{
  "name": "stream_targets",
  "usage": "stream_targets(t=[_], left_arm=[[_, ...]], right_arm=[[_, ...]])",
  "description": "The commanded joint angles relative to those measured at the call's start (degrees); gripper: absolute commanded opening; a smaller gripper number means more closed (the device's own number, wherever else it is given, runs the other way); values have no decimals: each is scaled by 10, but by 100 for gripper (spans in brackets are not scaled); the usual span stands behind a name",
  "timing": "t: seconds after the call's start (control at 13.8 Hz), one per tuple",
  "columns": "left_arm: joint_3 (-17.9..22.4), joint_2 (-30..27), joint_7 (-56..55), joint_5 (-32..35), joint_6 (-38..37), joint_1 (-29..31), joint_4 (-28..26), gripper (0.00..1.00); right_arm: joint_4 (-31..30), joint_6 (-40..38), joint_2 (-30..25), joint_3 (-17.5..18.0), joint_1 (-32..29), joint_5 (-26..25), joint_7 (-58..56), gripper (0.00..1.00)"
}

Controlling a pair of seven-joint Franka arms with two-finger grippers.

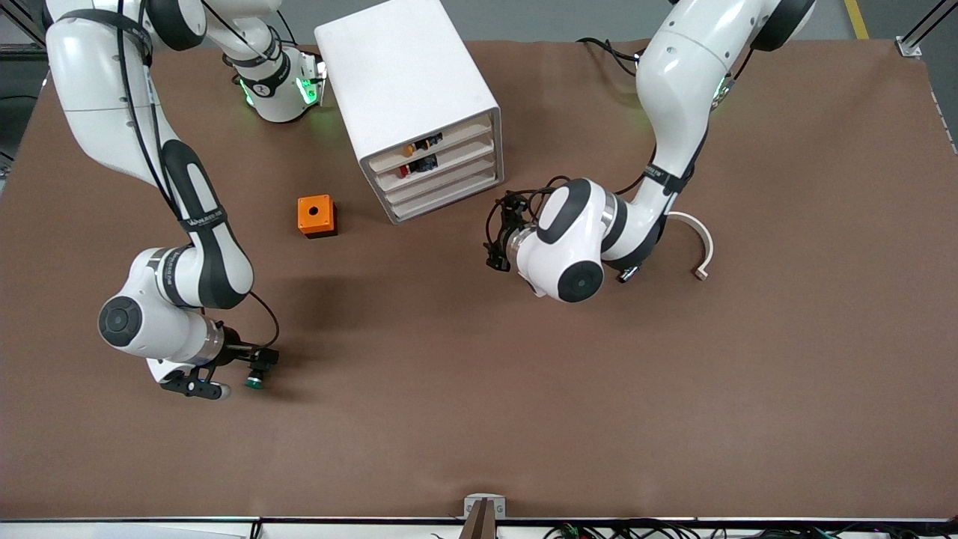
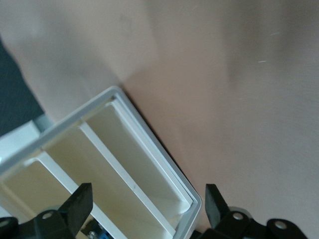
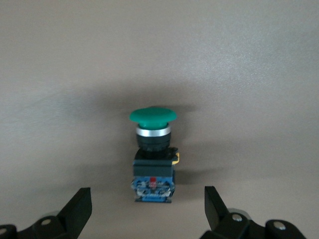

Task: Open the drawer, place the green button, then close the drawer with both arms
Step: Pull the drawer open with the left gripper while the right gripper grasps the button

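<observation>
The white four-drawer cabinet [image 1: 408,82] stands toward the robots' side of the table. Its third drawer [image 1: 451,182] is shut, like the others. My left gripper [image 1: 495,238] is open and empty just off the cabinet's front corner at the left arm's end. The left wrist view shows that corner [image 2: 192,209] between the spread fingers [image 2: 79,204]. The button [image 1: 254,382], green cap and black-and-blue body, lies on the table near the front camera at the right arm's end. My right gripper [image 1: 243,374] is open right beside it. In the right wrist view the button [image 3: 152,164] lies just ahead of the spread fingers [image 3: 214,209], untouched.
An orange box with a hole [image 1: 316,215] sits on the table beside the cabinet, toward the right arm's end. A white curved piece [image 1: 704,233] lies near the left arm's elbow. The two upper drawers hold small dark parts [image 1: 421,155].
</observation>
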Motion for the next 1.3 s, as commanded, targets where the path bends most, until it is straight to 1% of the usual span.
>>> stream_targets(t=[0.0,0.07,0.14,0.29,0.36,0.58,0.72,0.8,0.87,0.94,1.01,1.09,1.23], left_arm=[[3,28,-87,-74,-6,-5,13,99],[3,36,-118,-97,-6,-5,13,99],[3,45,-153,-120,-6,-5,13,99],[3,65,-206,-152,-6,-6,14,99],[3,67,-225,-163,-9,-14,14,98],[2,82,-239,-180,-12,-24,14,93],[1,92,-239,-184,-15,-36,13,93],[0,94,-239,-185,-24,-40,13,91],[0,101,-238,-186,-30,-45,13,87],[-1,106,-238,-189,-33,-47,13,79],[-1,114,-238,-205,-41,-47,13,70],[-1,122,-238,-221,-54,-46,13,67],[-1,128,-238,-226,-69,-47,13,65]], right_arm=[[6,11,17,2,-4,8,5,94],[6,10,18,2,-4,8,5,87],[6,9,18,2,-2,8,5,78],[6,7,18,2,-2,8,6,61],[7,7,17,2,-2,8,5,54],[9,7,17,2,-2,9,5,35],[11,7,16,2,-3,10,7,22],[12,7,15,2,-2,10,7,16],[14,5,11,2,-2,11,6,11],[14,4,8,2,-1,11,6,9],[14,2,3,2,2,12,7,6],[14,-9,-5,2,4,11,24,4],[26,-51,-25,3,11,11,64,3]])
